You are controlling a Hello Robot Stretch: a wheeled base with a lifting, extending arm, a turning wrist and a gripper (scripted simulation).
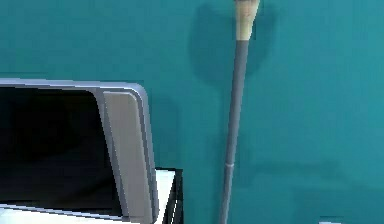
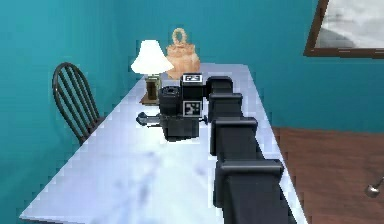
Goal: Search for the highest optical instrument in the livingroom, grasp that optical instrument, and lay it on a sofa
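The teal wall (image 1: 320,100) backs both views. In the arm side view, a long pale table (image 2: 130,170) runs away from the camera, with wood floor (image 2: 335,160) to its right. The dark arm (image 2: 245,170) extends over the table's right half.

In the forward view, a television (image 1: 70,150) stands on a white stand (image 1: 166,182) at the left. To its right, a grey pole with a cream top (image 1: 236,110) stands against the wall.

A dark wooden chair (image 2: 75,95) stands at the table's left edge, and a framed picture (image 2: 350,25) hangs at upper right. A cream-shaded lamp (image 2: 151,60) and a tan rounded object (image 2: 181,48) stand at the table's far end.

The claw (image 2: 150,119) is above the table, near the lamp's base. Its state, and whether it holds anything, cannot be told. Which object is the optical instrument cannot be told.
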